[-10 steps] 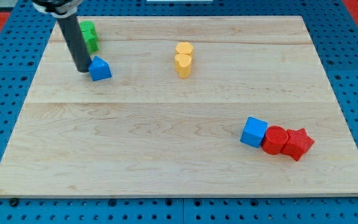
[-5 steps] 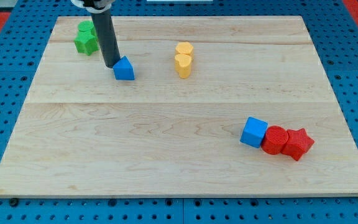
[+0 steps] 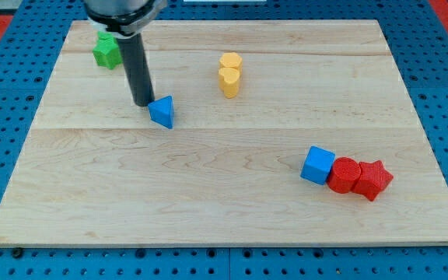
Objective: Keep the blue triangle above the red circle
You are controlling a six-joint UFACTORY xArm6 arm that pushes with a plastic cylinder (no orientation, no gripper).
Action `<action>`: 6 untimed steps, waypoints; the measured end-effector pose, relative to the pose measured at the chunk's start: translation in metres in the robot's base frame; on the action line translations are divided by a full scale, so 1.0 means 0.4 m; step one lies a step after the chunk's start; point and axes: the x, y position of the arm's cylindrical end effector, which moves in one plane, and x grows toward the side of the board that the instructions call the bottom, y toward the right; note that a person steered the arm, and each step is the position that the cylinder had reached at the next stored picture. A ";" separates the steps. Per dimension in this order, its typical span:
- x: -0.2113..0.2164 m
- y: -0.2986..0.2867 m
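The blue triangle lies on the wooden board, left of centre. My tip touches its upper left side. The red circle sits at the view's lower right, between a blue cube on its left and a red star on its right, all three touching. The blue triangle is higher in the view than the red circle and far to its left.
Two yellow blocks stand together near the top centre. A green block sits at the top left, partly behind my rod. A blue pegboard surrounds the board.
My tip has pushed the blue triangle toward the view's right and then downward. The triangle has turned. The other blocks have not moved.
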 end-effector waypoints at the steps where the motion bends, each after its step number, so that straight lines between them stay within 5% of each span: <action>1: 0.066 0.043; 3: 0.153 0.303; 6: 0.032 0.311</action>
